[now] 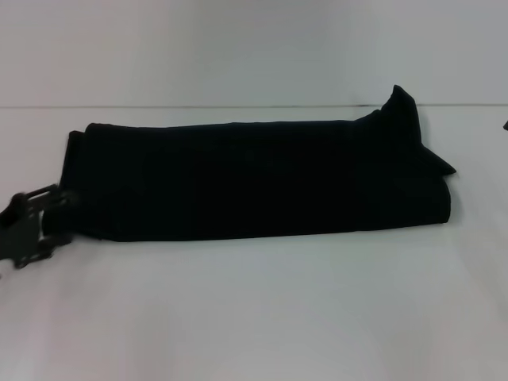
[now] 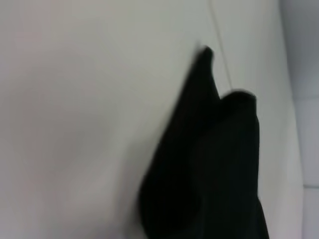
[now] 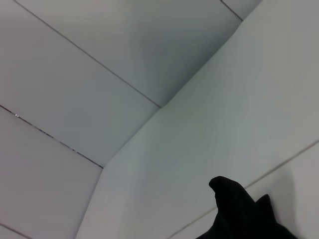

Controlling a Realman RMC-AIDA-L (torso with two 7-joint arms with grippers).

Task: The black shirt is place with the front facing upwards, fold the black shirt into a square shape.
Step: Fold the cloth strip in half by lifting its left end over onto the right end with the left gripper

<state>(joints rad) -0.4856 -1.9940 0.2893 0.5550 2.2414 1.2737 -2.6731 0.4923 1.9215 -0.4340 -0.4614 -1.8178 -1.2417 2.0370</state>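
At the far left of the head view, the left hand (image 1: 36,226) is seen low over the white bench (image 1: 254,317), just beside the left end of the black shirt (image 1: 254,178); its fingers are partly open. The black shirt is laid across the middle of the bench as a long, narrow band, already folded lengthwise, with no lettering showing. Its left end is squared off, while at its right end a flap of cloth is raised into a peak and a small corner juts out sideways. The right hand is barely in view at the right edge, and its state cannot be told.

The remaining step is judged to be a crosswise fold. For this to be done well, both layers at the left end should be pinched together, lifted only slightly, and carried across level, so that the edges are kept aligned. The untidy right end would best be flattened first, or a lumpy square is likely.
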